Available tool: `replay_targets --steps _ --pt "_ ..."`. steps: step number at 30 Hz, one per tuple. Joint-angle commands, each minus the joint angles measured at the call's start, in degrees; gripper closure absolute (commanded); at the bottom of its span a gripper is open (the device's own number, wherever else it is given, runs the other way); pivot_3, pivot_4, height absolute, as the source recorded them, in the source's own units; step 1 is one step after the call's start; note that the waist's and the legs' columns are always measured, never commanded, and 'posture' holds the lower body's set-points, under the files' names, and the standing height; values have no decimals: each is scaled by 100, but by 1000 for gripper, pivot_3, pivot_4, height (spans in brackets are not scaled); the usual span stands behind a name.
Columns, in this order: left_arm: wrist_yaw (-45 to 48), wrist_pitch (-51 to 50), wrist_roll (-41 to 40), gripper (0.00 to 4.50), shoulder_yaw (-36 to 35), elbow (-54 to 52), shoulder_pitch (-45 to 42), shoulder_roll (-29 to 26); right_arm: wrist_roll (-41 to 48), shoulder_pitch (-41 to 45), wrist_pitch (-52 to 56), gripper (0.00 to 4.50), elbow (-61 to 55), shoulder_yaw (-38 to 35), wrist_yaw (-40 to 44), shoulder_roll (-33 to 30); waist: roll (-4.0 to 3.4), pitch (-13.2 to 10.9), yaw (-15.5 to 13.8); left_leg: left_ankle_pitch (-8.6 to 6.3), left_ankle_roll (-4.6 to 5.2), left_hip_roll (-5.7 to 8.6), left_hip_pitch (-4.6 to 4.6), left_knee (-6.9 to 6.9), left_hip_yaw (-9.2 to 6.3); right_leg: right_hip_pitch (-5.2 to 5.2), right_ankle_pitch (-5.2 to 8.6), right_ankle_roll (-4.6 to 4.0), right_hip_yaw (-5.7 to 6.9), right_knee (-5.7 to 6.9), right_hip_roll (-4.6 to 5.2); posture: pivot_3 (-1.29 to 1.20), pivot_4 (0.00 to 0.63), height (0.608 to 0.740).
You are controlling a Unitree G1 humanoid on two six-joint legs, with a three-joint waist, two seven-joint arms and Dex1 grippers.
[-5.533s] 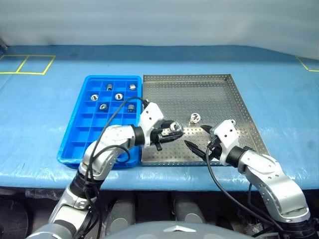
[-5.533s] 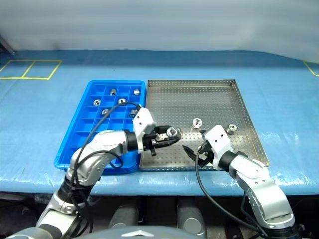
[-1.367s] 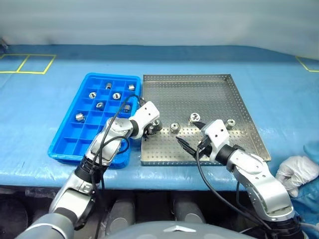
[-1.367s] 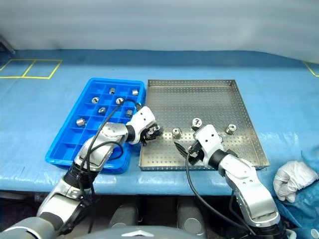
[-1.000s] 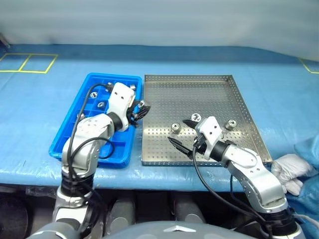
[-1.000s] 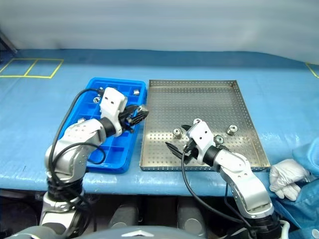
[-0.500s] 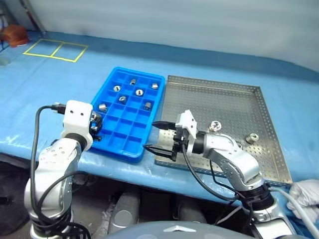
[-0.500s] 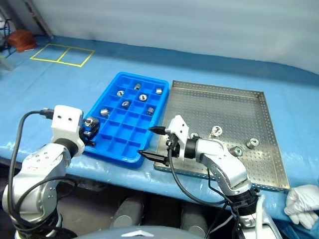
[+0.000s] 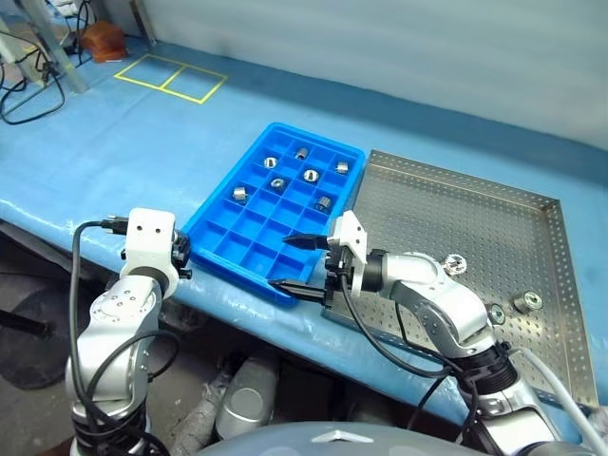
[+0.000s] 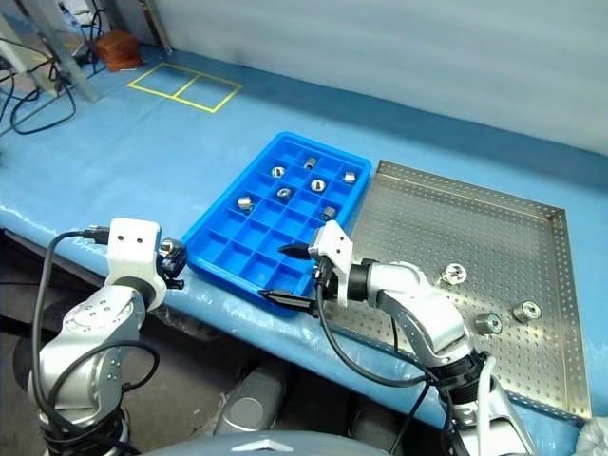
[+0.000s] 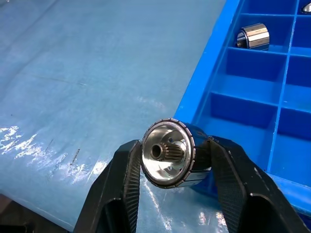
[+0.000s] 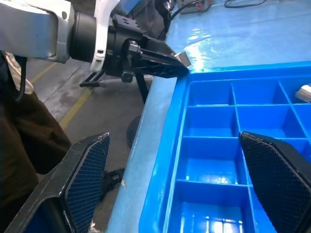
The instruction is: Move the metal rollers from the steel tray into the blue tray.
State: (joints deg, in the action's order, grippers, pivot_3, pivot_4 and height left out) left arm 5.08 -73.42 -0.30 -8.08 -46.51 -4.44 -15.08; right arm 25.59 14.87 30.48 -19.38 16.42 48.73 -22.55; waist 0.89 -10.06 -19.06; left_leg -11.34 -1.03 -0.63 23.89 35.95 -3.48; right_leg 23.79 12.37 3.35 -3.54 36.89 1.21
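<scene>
Roller (image 11: 168, 153) clamped in left pincer (image 11: 170, 165), right pincer (image 9: 296, 262) wide, empty.

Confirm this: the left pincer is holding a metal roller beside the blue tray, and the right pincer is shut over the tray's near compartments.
One thing is wrong: the right pincer is open, not shut, as the right eye view shows. The left pincer does hold a metal roller just outside the blue tray.
</scene>
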Motion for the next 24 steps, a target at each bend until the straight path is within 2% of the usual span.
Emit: replay_targets --steps 1,11,22,24 --pt "26 248 -16 2656 65 37 -167 -73 60 -19 -31 0 -297 -65 -34 -14 0 0 -77 -1 -1 -1 3 0 2 4 0 0 0 0 0 444 150 740" --pt "108 991 -187 2656 186 111 -392 102 41 -135 17 0 -424 -44 -139 -80 0 0 -241 -9 -14 -8 11 0 2 10 4 -5 12 -4 -3 414 150 740" --pt "320 855 -331 2656 433 347 -136 -60 23 -176 5 0 -492 22 -196 -130 0 0 -226 -11 -14 -13 12 1 1 11 6 -7 18 -4 -7 412 150 740" --pt "315 878 -303 1930 492 392 -101 -114 25 -189 7 0 -516 24 -208 -139 0 0 -223 -12 -14 -13 11 1 0 10 7 -8 19 -5 -7 409 150 740"
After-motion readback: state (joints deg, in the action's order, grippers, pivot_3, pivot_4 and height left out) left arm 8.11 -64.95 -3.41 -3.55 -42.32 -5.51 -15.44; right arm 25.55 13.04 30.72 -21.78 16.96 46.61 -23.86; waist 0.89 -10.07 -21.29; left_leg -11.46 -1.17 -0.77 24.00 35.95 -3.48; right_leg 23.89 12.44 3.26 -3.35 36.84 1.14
